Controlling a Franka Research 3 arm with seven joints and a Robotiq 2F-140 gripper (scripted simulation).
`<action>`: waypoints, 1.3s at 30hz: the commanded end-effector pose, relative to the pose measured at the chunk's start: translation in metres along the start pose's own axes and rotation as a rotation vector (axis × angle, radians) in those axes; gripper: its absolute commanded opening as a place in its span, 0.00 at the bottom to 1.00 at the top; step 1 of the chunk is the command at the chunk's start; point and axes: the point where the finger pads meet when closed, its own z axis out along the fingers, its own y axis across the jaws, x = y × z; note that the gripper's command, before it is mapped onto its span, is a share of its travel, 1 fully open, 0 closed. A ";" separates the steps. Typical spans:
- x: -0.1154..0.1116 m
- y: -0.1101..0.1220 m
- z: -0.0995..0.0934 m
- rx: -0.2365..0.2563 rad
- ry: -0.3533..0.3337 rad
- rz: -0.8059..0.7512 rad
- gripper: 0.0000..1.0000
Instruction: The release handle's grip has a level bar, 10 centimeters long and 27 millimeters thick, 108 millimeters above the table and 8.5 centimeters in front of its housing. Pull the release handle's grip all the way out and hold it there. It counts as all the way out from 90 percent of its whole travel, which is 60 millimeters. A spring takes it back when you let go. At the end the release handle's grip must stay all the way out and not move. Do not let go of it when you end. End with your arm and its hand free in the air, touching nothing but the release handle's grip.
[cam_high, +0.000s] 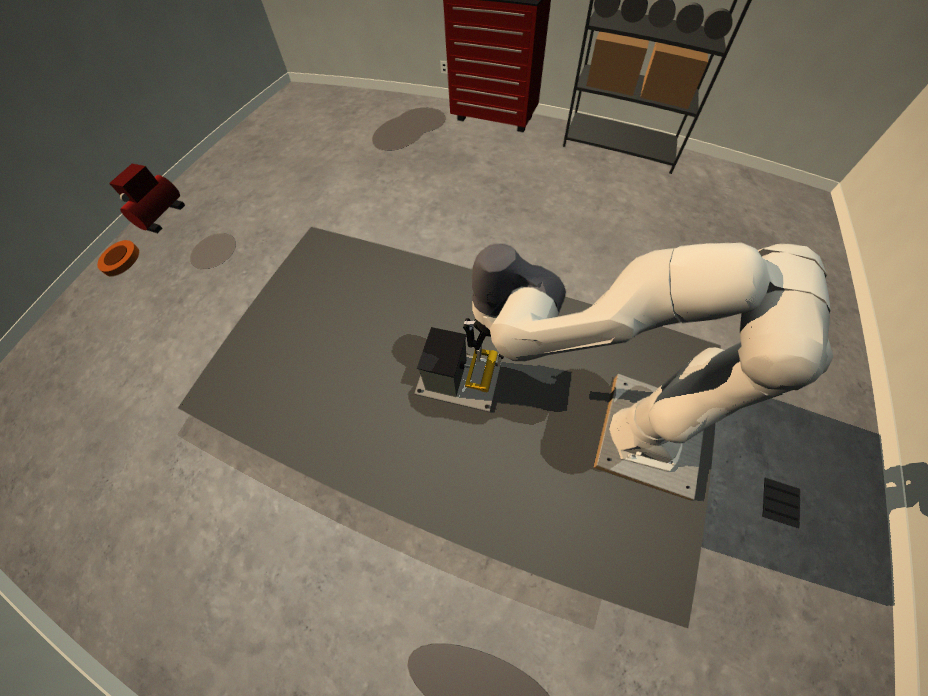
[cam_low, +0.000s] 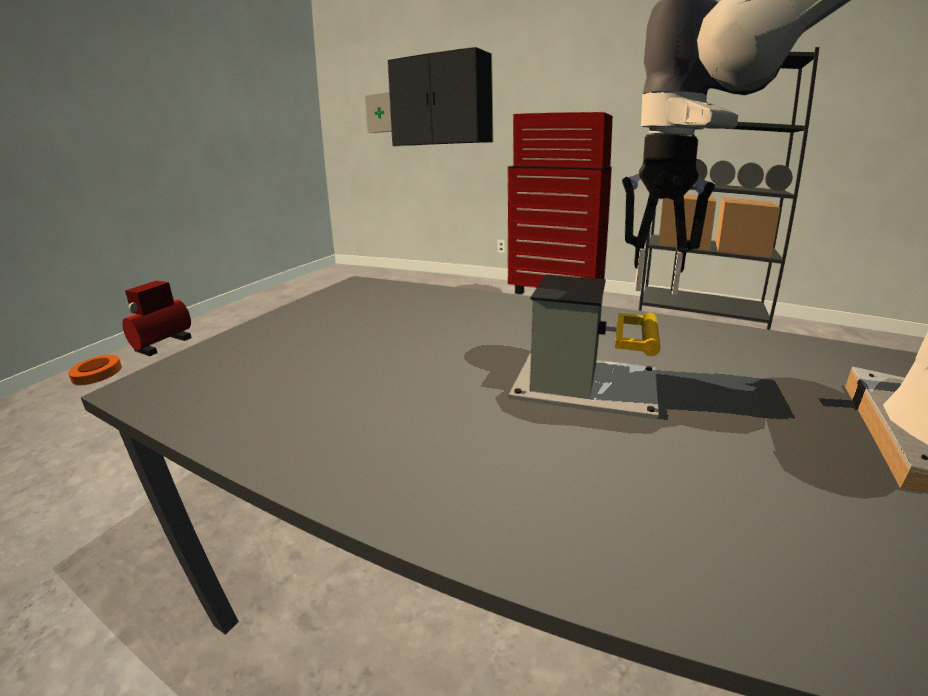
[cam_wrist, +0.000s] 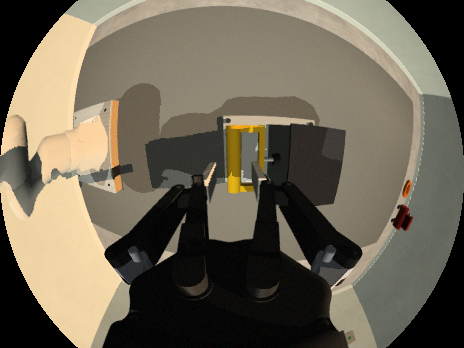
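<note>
The release handle's yellow grip sticks out level from the front of its dark grey housing, which stands on a light baseplate. The grip sits close to the housing. My gripper hangs upright a short way above the grip, with its fingers pointing down. The fingers stand partly open with nothing between them. They touch nothing. In the wrist view the grip's bar shows in the gap between the two fingertips.
The table carries the housing and my arm's mounting plate at the right. A red tool chest and a metal shelf stand at the back wall. A red compressor and an orange ring lie on the floor.
</note>
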 end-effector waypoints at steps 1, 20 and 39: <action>-0.001 -0.001 0.000 0.004 -0.002 0.015 0.33; -0.001 -0.001 0.002 0.004 -0.002 0.015 0.33; -0.001 -0.001 0.015 0.004 -0.002 0.016 0.33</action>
